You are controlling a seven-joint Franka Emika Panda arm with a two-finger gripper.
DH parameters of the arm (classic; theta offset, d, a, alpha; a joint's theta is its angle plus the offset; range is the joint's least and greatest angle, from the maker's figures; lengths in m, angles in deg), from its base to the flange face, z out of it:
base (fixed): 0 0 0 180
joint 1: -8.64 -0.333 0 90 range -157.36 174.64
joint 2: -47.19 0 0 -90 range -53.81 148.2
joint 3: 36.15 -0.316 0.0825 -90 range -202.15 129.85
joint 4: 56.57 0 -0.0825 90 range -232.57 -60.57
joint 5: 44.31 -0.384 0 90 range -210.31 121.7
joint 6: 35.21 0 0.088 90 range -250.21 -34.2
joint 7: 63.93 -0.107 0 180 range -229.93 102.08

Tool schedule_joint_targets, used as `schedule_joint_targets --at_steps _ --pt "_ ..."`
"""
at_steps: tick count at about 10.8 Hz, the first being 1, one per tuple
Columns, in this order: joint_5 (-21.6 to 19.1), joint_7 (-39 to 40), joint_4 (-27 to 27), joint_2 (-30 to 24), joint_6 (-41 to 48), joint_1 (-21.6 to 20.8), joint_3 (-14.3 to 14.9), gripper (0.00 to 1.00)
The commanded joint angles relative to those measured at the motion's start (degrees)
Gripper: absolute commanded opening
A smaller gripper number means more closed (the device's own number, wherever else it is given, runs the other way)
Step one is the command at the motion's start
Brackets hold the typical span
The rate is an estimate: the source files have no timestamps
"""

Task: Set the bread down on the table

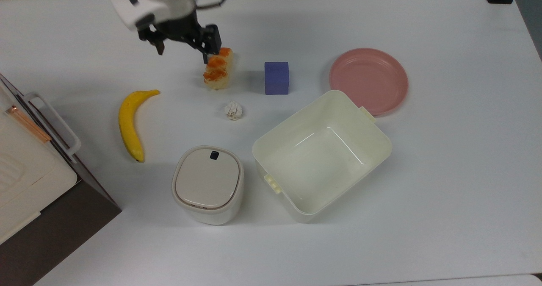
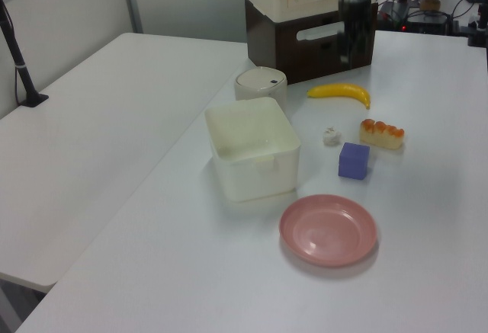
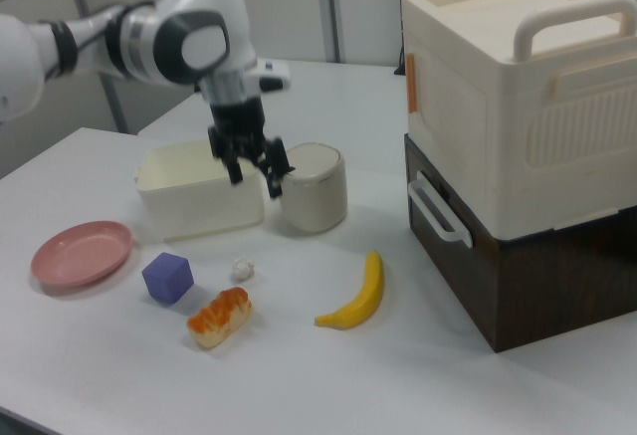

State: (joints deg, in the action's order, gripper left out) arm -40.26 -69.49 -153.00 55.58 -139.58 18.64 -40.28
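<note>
The bread (image 1: 217, 68), a small braided bun with an orange-brown top, lies flat on the white table (image 1: 444, 171), with nothing touching it. The left view has the bread (image 2: 382, 134) beside the purple cube, and in the right view the bread (image 3: 221, 317) is near the table's front. My gripper (image 1: 185, 45) hangs open and empty, raised above the table, just to the top view's left of the bun. In the right view the gripper (image 3: 254, 172) is high in front of the tub, its fingers spread.
Around the bun are a purple cube (image 1: 276, 78), a crumpled paper ball (image 1: 233, 110) and a banana (image 1: 130, 125). A cream tub (image 1: 322, 154), a pink plate (image 1: 368, 80) and a lidded container (image 1: 208, 183) stand nearby. A big cream box on a dark base (image 3: 528, 136) sits at the table's edge.
</note>
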Motion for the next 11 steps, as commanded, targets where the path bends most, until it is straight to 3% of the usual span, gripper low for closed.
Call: schedule_joint_targets --at_steps 1,8,9,11 --pt "-8.76 0.29 7.20 -5.04 4.51 0.28 1.93 1.00" --pt "-10.02 5.56 9.34 -9.18 11.91 1.16 2.99 1.00" --pt "-11.77 3.47 9.34 -8.83 11.91 1.08 2.90 1.00" --pt "-13.01 -7.84 8.81 -8.83 11.74 0.73 2.55 1.00"
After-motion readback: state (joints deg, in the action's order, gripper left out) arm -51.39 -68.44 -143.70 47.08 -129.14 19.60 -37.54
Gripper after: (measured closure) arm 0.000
